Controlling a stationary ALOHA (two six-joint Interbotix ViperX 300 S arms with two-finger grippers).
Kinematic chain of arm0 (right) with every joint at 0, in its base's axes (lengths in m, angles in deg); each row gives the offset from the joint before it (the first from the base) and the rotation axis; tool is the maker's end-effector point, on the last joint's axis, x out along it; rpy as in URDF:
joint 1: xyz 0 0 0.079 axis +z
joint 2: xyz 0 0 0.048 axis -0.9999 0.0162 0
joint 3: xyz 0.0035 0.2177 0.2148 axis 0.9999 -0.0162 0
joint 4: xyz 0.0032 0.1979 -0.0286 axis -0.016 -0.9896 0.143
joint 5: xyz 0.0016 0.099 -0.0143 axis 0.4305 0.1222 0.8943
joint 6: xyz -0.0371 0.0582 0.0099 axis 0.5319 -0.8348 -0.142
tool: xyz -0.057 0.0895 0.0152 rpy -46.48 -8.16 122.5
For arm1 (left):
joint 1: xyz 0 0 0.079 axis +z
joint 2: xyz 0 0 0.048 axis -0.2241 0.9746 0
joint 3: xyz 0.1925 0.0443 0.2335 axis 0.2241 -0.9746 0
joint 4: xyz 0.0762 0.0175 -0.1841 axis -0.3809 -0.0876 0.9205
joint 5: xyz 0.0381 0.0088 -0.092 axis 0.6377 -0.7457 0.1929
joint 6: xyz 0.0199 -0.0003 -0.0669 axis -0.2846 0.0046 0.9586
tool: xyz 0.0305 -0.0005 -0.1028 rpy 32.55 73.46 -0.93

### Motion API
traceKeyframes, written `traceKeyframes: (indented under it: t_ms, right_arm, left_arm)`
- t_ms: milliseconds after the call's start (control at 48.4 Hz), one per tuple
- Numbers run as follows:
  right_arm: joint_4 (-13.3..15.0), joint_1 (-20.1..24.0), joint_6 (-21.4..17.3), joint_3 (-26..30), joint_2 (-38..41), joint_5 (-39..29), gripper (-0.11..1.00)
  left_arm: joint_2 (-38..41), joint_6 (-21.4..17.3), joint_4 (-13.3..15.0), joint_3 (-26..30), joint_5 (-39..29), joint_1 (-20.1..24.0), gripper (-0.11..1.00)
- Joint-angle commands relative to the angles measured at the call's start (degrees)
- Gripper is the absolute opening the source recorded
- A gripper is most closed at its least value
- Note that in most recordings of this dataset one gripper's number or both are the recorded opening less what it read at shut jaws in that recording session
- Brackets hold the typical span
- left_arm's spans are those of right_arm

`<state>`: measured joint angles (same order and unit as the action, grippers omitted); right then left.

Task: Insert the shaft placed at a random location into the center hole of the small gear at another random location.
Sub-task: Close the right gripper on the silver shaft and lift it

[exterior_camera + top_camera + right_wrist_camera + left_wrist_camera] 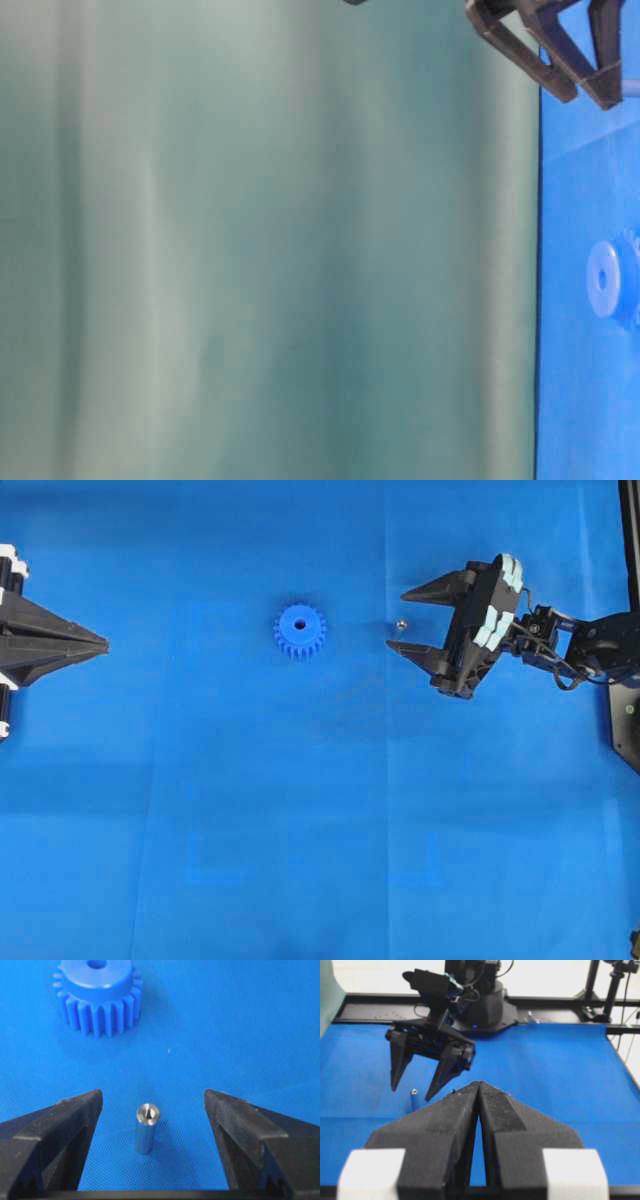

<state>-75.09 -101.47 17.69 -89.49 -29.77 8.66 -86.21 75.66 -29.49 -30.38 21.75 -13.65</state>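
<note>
The shaft (145,1130) is a short silver pin standing upright on the blue mat (300,810). My right gripper (152,1094) is open, one finger on each side of the pin, neither touching it. In the overhead view the shaft (397,626) sits between the right gripper's (397,623) tips. The small gear (300,631), bright blue, lies flat to its left with the center hole (300,626) facing up. In the right wrist view the gear (97,995) lies beyond the pin. My left gripper (105,645) rests shut and empty at the far left. In the left wrist view the left gripper (479,1083) hides the gear.
A black frame and the right arm's base (480,1007) stand along the mat's far edge in the left wrist view. A green backdrop (270,240) fills most of the table-level view, where the gear (603,278) shows at the right edge.
</note>
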Motion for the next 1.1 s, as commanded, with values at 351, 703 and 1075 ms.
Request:
traceKeyframes:
  t_ms: [351,703,1075]
  right_arm:
    - [0.4,0.6,-0.2,0.4,-0.2,-0.2,0.37]
    - [0.4,0.8,-0.2,0.4,-0.3,-0.4,0.04]
    - [0.4,0.7,1.0,0.8,-8.8,-6.9,0.04]
  left_arm:
    - [0.1,-0.1,-0.2,0.5,0.1,-0.1,0.00]
    - [-0.1,-0.1,-0.1,0.5,0.1,-0.1,0.00]
    - [-0.3,0.0,-0.1,0.6,-0.2,-0.1,0.00]
